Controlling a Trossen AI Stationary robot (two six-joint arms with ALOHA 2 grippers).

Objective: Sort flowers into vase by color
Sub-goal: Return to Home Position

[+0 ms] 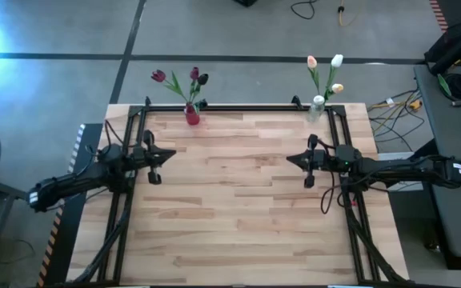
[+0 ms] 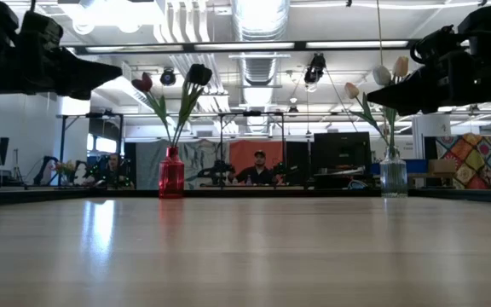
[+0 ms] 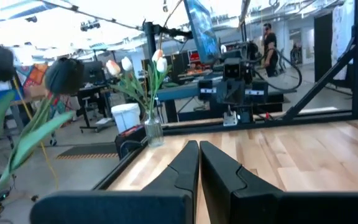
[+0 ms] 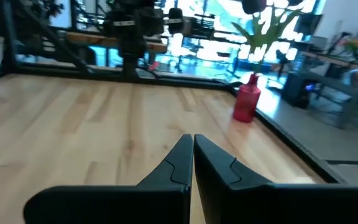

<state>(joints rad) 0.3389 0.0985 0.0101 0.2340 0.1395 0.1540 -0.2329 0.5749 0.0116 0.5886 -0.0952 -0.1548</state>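
High view puts the left gripper [image 1: 166, 154] over the left half of the table [image 1: 238, 216], its fingers pressed together and holding nothing, tips aimed at the table's middle. The red vase [image 1: 192, 116] stands at the far edge, toward the left corner, with three dark tulips [image 1: 194, 74] upright in it. It lies off to one side of those fingers, well apart, and this arm is the nearer to it. The clear vase [image 1: 318, 106] stands on the same edge, toward the right corner, holding four pale tulips [image 1: 336, 61], their stems likewise upright. The right gripper [image 1: 292, 160] hangs over the right half, fingers closed tight and empty, facing the left one and nearer the clear vase. No tulip lies on the wood, so the sorting looks complete. The move ahead is probably a plain retreat, with both vases out of either arm's way.
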